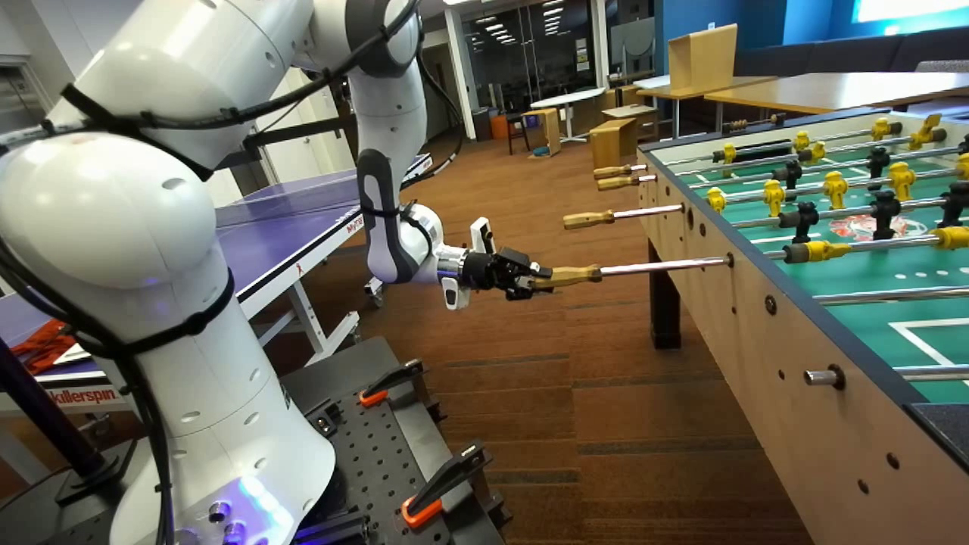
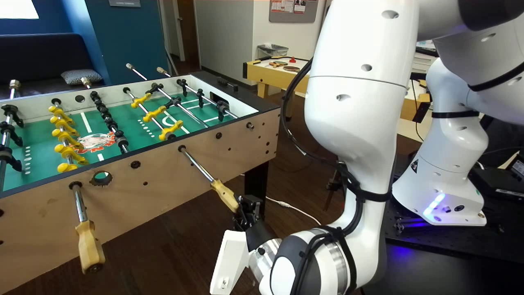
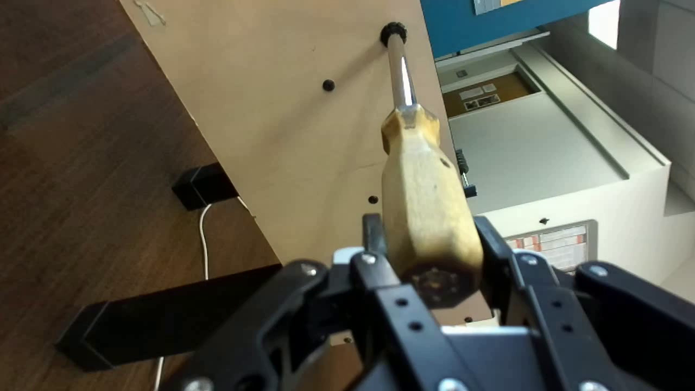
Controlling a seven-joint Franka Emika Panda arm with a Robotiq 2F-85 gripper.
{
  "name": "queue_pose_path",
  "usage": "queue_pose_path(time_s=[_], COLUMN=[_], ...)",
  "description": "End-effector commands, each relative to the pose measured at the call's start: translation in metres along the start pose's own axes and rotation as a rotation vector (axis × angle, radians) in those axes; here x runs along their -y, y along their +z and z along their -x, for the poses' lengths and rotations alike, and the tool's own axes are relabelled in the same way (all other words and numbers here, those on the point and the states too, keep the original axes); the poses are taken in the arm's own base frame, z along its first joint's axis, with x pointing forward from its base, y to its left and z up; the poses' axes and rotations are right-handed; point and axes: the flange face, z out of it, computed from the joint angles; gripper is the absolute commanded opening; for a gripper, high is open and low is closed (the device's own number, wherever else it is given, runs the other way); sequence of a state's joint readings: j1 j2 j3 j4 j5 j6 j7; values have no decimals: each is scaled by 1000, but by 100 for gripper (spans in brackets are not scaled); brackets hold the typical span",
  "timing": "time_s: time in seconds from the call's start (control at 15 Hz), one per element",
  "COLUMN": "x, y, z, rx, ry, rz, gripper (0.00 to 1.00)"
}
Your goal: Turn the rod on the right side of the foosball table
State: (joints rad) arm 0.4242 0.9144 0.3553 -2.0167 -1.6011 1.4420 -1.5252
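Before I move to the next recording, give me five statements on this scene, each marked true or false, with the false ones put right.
1. The gripper has a wooden handle between its fingers. True.
2. That handle is detached from its rod. False: it sits on the outer end of the metal rod.
3. The gripper is over the playfield. False: it is outside the foosball table.
4. All player figures are black. False: yellow figures show too.
5. A purple table-tennis table shows in an exterior view. True.
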Motion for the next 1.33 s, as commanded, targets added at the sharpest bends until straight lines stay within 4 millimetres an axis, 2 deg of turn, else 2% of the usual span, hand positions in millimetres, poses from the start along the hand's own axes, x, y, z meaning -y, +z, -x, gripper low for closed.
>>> queue_pose_path(time_s=[0.0,0.53,0.6,0.67,0.93,1.0,1.27], x=[-4,-10,-5,-6,-8,-11,-1], y=[-5,-4,2,2,2,4,2], z=[8,9,5,4,3,1,1], rx=[-30,-31,-29,-26,-22,-26,-57], ry=[-162,-459,-356,-357,-352,-403,-623], rz=[57,24,-45,-53,-59,-62,-112], gripper=[16,16,16,41,41,16,16])
